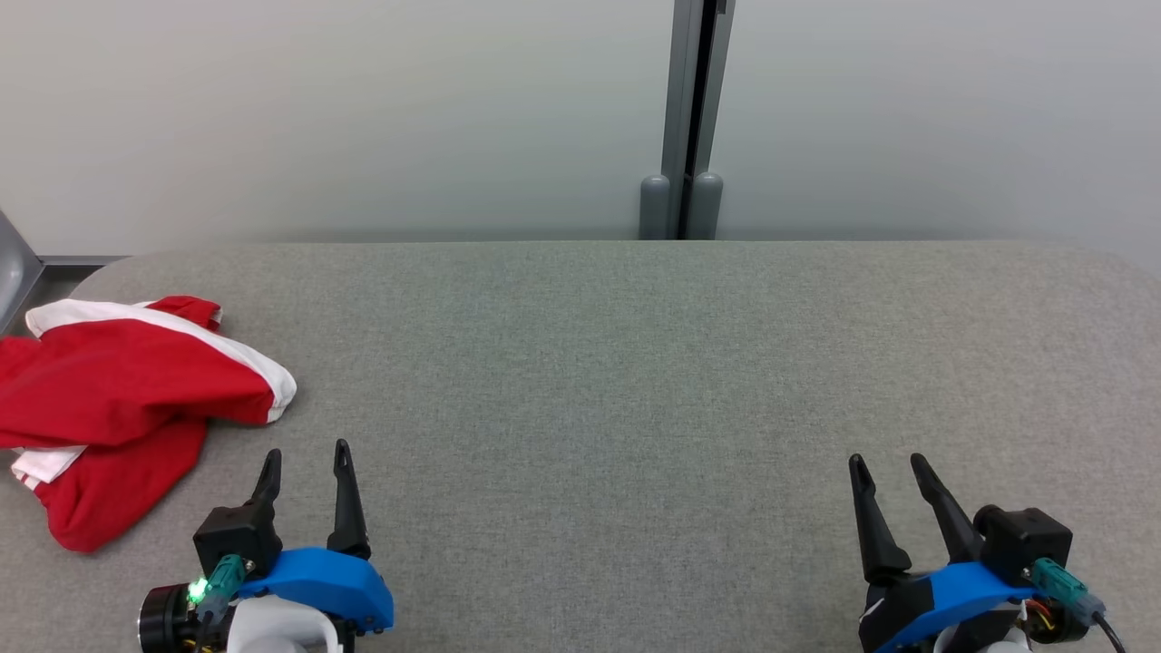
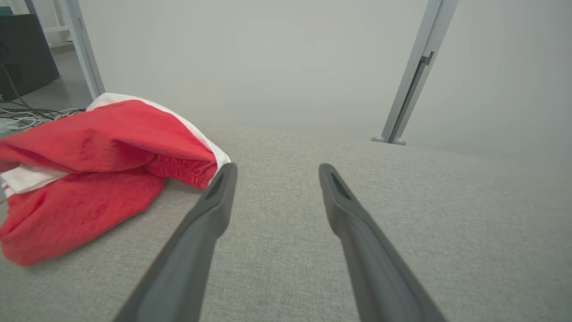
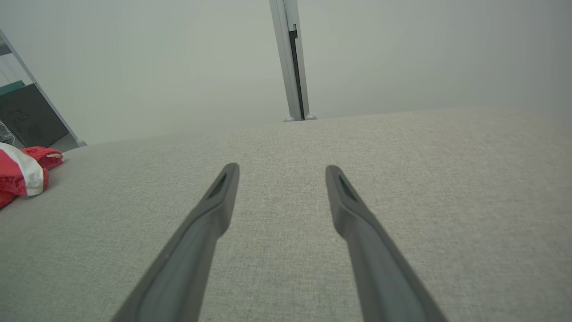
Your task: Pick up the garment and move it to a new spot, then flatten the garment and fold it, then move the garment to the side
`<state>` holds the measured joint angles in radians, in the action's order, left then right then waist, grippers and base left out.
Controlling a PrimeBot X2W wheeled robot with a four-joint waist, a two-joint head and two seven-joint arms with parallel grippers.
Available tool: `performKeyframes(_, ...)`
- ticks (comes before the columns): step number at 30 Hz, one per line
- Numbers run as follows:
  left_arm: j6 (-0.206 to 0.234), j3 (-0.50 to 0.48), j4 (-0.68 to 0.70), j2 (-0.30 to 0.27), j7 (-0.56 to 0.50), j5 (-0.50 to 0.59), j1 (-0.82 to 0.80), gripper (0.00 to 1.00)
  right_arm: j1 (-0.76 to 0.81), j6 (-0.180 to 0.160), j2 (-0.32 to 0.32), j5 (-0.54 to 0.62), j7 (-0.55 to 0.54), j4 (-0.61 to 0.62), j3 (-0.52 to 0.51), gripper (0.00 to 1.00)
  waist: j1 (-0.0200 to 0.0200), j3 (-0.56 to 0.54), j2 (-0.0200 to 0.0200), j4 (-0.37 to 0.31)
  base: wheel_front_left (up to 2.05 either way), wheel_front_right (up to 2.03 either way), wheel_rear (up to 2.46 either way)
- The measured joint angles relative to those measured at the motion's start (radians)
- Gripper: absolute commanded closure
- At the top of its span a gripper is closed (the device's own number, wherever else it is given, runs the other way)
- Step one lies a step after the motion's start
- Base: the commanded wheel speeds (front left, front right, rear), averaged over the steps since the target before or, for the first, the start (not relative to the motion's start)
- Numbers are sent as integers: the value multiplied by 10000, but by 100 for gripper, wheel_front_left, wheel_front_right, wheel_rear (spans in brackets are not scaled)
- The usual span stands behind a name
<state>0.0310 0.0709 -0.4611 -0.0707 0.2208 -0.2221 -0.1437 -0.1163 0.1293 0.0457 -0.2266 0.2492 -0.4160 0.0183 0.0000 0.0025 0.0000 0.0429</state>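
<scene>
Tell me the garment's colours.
The garment is red with white bands along its edges, clearest in the left wrist view.

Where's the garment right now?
Head view: the red-and-white garment lies crumpled at the grey surface's left edge, just ahead-left of the open left gripper, untouched.

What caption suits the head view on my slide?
Crumpled red-and-white garment lies far left on the grey surface; left pincer and right pincer open, empty.
</scene>
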Motion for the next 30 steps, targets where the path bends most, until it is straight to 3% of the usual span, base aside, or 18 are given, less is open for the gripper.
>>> performKeyframes(8, 184, 25, 98, -29, -347, 290, -2, 0, -214, 0, 4, 495, 121, -255, -17, 0, 0, 99, 0, 7, 0, 0, 0)
performKeyframes(30, 391, 31, 336, -209, -709, 33, 136, 0, -229, 0, 8, 393, 123, -238, -46, 0, 0, 56, 0, -3, 0, 0, 0)
